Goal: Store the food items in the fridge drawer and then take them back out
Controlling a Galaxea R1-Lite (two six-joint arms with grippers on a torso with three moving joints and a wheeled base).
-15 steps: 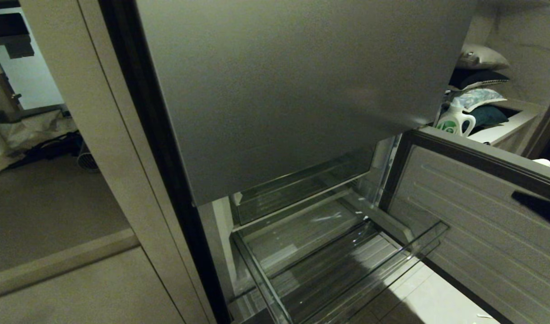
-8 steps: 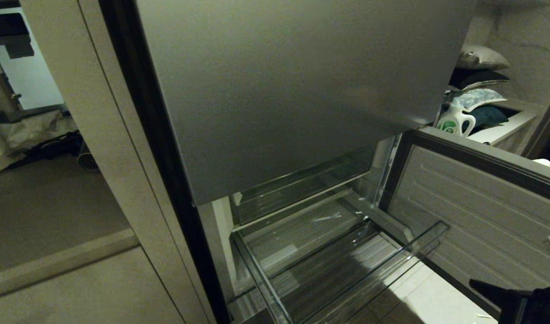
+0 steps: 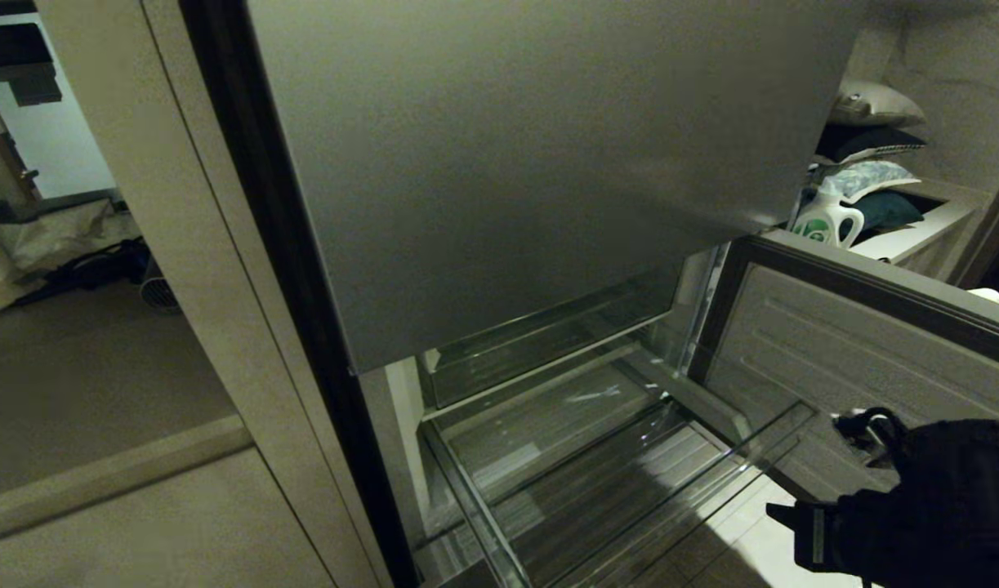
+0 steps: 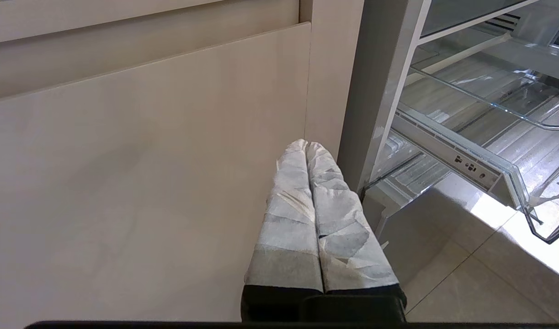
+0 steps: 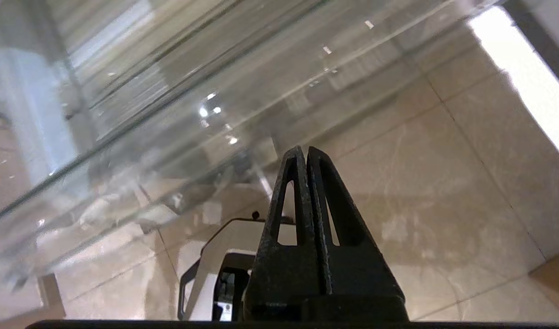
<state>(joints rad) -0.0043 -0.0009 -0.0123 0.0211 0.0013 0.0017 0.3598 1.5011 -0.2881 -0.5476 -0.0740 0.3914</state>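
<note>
Right gripper (image 5: 305, 153) has its fingers pinched together with nothing in them, hanging just in front of the pulled-out fridge drawer (image 3: 613, 482), near its right end. The drawer's front lip runs left-right and sits just beyond the fingertips. Can't see any food in the drawer or elsewhere. Left gripper (image 4: 306, 146) is also closed, parked by the cabinet to the left, so the right arm's clearly nearer.

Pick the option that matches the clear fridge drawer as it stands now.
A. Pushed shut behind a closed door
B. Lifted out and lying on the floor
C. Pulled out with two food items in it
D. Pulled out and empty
D: the fridge drawer stands pulled out past the open door, and only its bare ribbed floor shows, with no food in it.
</note>
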